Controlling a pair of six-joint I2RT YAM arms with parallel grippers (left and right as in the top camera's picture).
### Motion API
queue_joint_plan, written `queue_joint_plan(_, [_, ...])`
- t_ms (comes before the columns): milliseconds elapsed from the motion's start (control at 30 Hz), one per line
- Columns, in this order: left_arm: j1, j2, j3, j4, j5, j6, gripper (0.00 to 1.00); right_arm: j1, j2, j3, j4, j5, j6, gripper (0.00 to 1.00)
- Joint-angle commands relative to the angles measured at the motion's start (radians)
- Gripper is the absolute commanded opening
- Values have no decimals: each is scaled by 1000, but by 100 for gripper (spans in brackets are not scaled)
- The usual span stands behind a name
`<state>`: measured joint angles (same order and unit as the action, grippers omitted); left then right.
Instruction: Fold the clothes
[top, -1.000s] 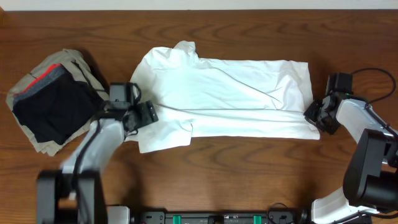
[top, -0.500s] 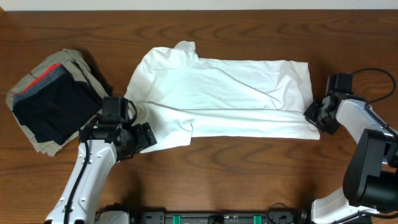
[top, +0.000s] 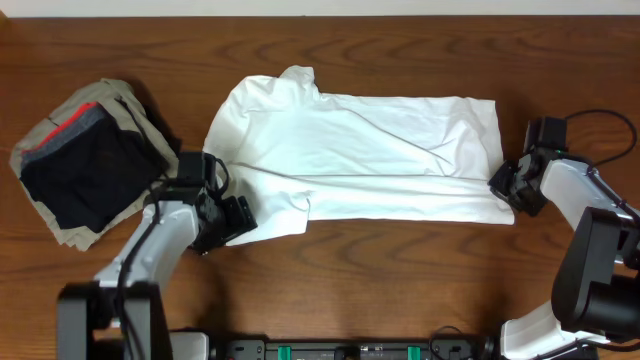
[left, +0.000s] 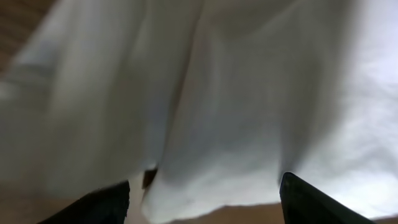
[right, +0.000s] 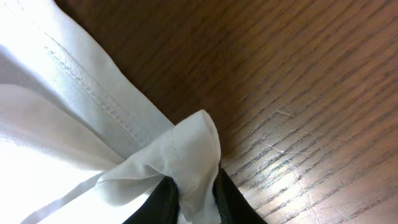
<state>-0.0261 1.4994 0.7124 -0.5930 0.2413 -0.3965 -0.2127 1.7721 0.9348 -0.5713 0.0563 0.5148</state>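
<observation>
The thin white T-shirt (top: 360, 150) lies spread across the middle of the dark, wood-grained table (top: 400, 50), creased and roughly rectangular. The right end effector (top: 503, 188) is pinched tight on the stitched hem corner at the shirt's right edge. The left end effector (top: 232, 215) stands wide apart over the shirt's near-left corner, gripping nothing. A pile of folded clothes (top: 85, 165) in black, grey, red and khaki sits at the left.

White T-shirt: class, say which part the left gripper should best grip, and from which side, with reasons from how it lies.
Probably the lower-left corner flap of the T-shirt, approached low from the left, near side. It juts past the flat body with a free edge on the table; the open left gripper faces it, and the right gripper pinches the opposite hem corner.
</observation>
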Motion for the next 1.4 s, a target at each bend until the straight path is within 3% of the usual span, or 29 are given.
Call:
queue_joint_plan(0, [5, 56, -8, 3, 23, -5, 64, 8, 130, -133, -58, 67, -15, 17])
queue_joint_plan(33, [5, 65, -8, 5, 34, -5, 51, 8, 130, -133, -58, 67, -15, 17])
queue_joint_plan(100, [5, 68, -7, 5, 48, -5, 9, 8, 130, -133, -58, 67, -15, 17])
queue_joint_plan(133, [5, 63, -7, 5, 60, -1, 6, 8, 130, -133, -58, 67, -15, 17])
queue_joint_plan(433, [5, -77, 18, 5, 324, 49, 6, 8, 130, -133, -57, 67, -15, 17])
queue_joint_plan(533, [5, -153, 27, 47, 323, 48, 6, 8, 130, -133, -57, 67, -15, 17])
queue_joint_plan(667, [5, -221, 27, 214, 270, 47, 6, 8, 130, -133, -56, 67, -15, 17])
queue_joint_plan(933, [5, -155, 27, 454, 184, 28, 6, 8, 130, -133, -57, 63, -15, 17])
queue_joint_plan(1200, [5, -40, 27, 493, 182, 29, 6, 8, 130, -133, -56, 60, -15, 17])
queue_joint_plan(1367, [5, 1, 27, 421, 72, 29, 7, 8, 130, -133, -57, 60, -16, 17])
